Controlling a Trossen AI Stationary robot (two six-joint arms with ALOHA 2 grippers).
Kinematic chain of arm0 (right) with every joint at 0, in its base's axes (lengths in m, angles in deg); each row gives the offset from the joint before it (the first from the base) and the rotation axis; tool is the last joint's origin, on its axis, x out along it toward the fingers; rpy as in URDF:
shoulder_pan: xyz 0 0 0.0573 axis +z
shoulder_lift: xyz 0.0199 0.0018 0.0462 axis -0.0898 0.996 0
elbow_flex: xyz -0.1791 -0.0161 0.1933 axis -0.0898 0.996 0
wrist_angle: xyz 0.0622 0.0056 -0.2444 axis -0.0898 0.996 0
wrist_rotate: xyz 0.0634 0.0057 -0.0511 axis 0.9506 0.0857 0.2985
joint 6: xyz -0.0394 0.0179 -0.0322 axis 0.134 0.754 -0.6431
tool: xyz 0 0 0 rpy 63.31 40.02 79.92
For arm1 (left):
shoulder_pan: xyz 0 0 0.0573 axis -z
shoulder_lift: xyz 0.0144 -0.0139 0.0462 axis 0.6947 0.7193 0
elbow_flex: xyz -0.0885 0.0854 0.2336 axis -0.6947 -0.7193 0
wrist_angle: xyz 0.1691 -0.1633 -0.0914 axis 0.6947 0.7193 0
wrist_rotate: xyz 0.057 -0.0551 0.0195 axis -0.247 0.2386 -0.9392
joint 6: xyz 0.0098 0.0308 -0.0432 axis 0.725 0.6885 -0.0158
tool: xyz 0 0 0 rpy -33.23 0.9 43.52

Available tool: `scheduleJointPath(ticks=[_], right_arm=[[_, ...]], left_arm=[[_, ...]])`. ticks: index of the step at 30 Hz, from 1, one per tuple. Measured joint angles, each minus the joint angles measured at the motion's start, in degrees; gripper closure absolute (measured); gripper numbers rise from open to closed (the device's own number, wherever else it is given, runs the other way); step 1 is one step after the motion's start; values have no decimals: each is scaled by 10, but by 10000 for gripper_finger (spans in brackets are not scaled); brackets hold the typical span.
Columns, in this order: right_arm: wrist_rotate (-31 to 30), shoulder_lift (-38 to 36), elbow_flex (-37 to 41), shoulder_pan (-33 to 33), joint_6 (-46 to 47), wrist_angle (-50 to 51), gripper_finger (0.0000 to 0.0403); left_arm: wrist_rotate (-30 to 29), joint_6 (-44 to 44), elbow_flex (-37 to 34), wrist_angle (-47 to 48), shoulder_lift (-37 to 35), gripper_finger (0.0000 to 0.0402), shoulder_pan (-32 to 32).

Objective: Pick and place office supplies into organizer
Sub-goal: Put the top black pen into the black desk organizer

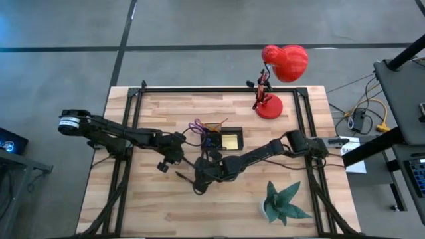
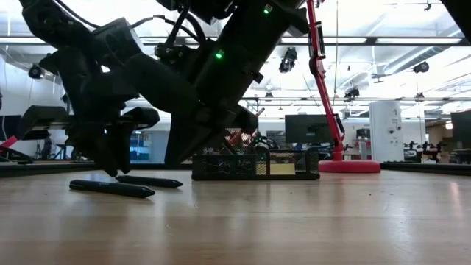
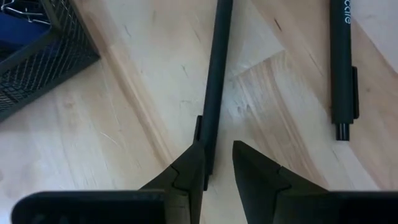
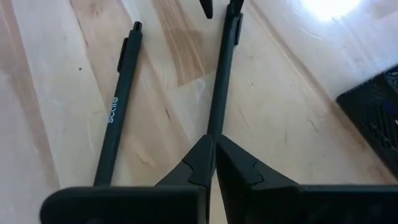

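Two thin dark pens lie flat on the wooden table (image 1: 146,206), side by side and a little apart.

The left claw (image 3: 219,155) is low over one end of the plain pen (image 3: 214,74). Its fingers are a little apart. The pen's clip end sits right against one fingertip (image 3: 194,163), and a bare gap shows on the pen's other side. From this claw the pen runs straight ahead. The second pen (image 3: 342,68), with pale letters on it, lies off to one side of the claw and points nearly the same way. The black mesh organizer (image 3: 37,68) is on the claw's other side.

The right claw (image 4: 212,142) is at the far end of that same plain pen. Its fingers are pressed together and their tips touch the pen's end. I cannot tell if the pen is pinched. Only this view shows both claws on one pen, one at each end.

The low view shows both pens flat on the wood, in front of the organizer. It shows the fingers at the ends of the dark arms.

The high view alone shows the whole table, with both arms meeting just in front of the organizer, the red lamp (image 1: 269,106) behind it and the green paper plant (image 1: 282,202) near the front edge.
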State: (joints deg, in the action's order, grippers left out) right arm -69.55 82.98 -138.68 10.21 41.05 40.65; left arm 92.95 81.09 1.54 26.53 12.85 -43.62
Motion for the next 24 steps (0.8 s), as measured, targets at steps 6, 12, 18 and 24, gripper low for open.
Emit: scheduleJointPath(ticks=[6,12,18,24], right_arm=[[11,0,0,0,49,1,390],[12,0,0,0,60,27,390],[29,0,0,0,58,35,390],[29,0,0,0,56,34,390]], left_arm=[[0,0,0,-2,0,332,0],[-27,2,0,-9,0,332,0],[-29,15,-1,-8,0,330,0],[-32,11,-1,-6,0,330,0]])
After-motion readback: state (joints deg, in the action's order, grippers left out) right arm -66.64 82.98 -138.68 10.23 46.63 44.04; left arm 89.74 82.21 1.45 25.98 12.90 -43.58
